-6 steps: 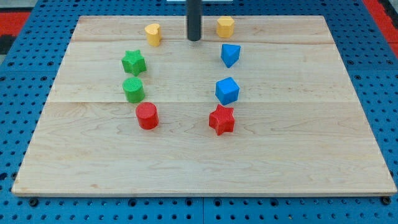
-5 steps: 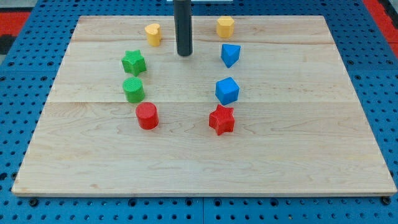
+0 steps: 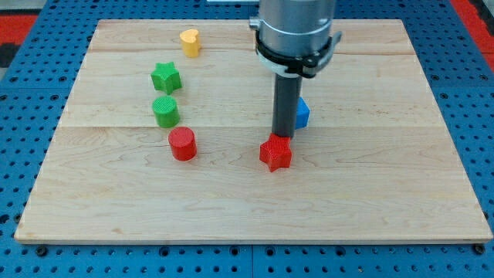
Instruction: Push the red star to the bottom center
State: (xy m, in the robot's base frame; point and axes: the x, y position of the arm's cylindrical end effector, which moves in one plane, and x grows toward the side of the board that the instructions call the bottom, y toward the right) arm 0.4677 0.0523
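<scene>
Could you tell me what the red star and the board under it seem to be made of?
Red star: probably plastic, perhaps 3D-printed; matte, with fine ridged lines. Board: light wood, apparently unpainted; visible grain and plank seams.

wooden board (image 3: 370,193) on blue pegboard (image 3: 15,154). yellow block (image 3: 190,42) near the view's top. below it, down the view's left: green star (image 3: 165,77), green cylinder (image 3: 165,111), red cylinder (image 3: 183,144), close together, not touching. blue block (image 3: 302,113) right of centre, partly hidden, shape unclear.
</scene>
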